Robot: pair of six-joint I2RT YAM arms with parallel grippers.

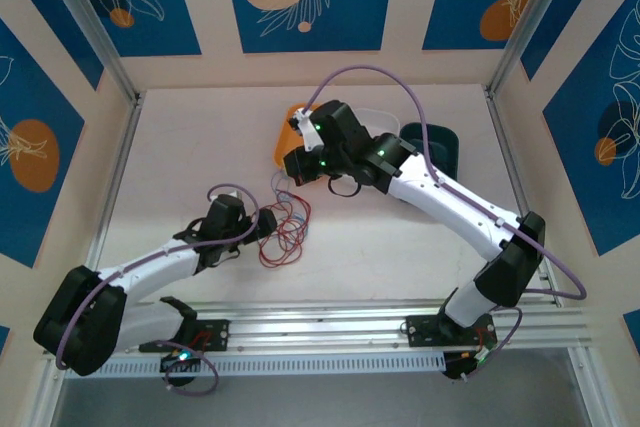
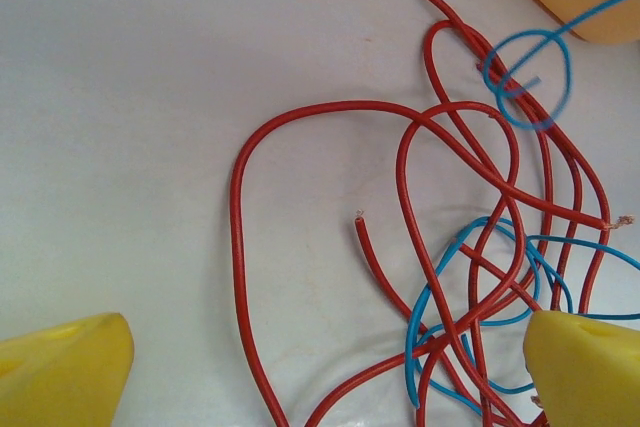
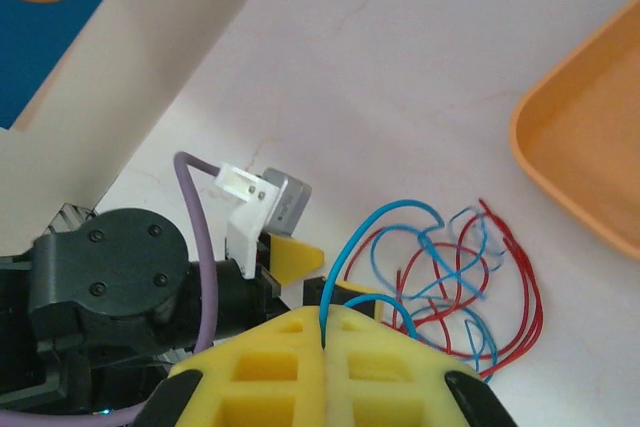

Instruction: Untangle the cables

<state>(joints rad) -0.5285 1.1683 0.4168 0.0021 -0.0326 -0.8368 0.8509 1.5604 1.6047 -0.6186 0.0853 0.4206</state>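
the step in hand looks like drawing one strand out of the knot: one arm has a cable pinched, the other is placed to pin the rest down.

the right gripper (image 3: 325, 325) has its yellow fingers pressed together on a thin blue cable (image 3: 352, 239), which arches out of the pinch and runs down into the tangle. the left gripper (image 2: 325, 379) stands with its jaws spread as wide as they go, low over the pile and gripping nothing; one of its yellow fingertips (image 2: 585, 372) overlaps several strands, though whether it touches them cannot be told.

between the two grippers lie the thin red cables (image 2: 240, 209), looped over and under the blue one, with a loose red end bare in the middle of the heap. the tangle sits near the middle of the white tabletop (image 1: 190, 147), just off the near edge of the orange plastic tray (image 3: 590, 147), which is towards the far edge.

the next move probably calls for the left jaws to come down and close on red strands alone, clear of the blue, so that the right arm can lift and pull away. pulled too quickly, the blue loop (image 2: 527, 79) may tighten round the red instead of sliding free.
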